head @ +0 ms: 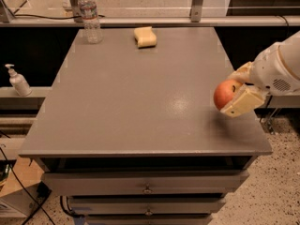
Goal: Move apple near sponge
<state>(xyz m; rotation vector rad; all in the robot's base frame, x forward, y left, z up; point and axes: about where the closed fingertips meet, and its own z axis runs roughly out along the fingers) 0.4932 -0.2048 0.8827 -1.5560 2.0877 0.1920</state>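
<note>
Two pale fingers (245, 102) of the gripper (233, 93) are clamped on the apple (225, 93), one pressing its lower right side and the other reaching over it from behind, so the jaws are closed around the fruit. The apple sits at the right side of the table (140, 102), toward the front edge, and looks slightly raised off the grey top, with a dim shadow on the surface just below it. Its small dark stem dimple faces the fingers. The arm (281, 69) comes in from the right edge of the view as a thick white segment, slanting down and to the left, with the wrist just outside the table's right rim and the fingers angled in over the tabletop. The lower finger is a flat tan pad, tilted so that its tip points down and left. The sponge (145, 36) lies well apart from the apple, near the far edge of the table and a little left of its middle. A clear water bottle (89, 15) stands upright at the far left corner, near the sponge. A soap dispenser (18, 81) stands on a lower ledge off the table's left side. Drawers (147, 184) with small knobs show under the tabletop.
</note>
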